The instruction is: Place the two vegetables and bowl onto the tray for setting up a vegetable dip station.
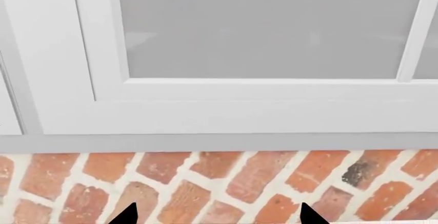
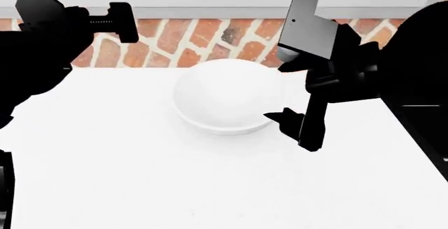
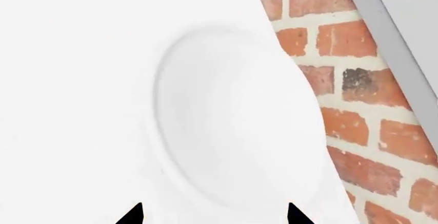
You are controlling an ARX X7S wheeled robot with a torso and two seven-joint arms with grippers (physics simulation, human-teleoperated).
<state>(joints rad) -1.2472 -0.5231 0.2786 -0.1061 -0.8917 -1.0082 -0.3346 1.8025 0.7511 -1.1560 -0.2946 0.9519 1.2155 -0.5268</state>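
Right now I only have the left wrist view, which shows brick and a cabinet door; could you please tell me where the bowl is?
Observer: In the head view the bowl sits on the white surface, in front of the brick wall.
Operator: Thank you. Is the right gripper near it?
Observer: Yes. The right gripper is open and close beside the bowl on the robot's right, its fingertips pointing at it.
Operator: Can you see the vegetables or the tray?
Observer: No, none of the three views shows them.
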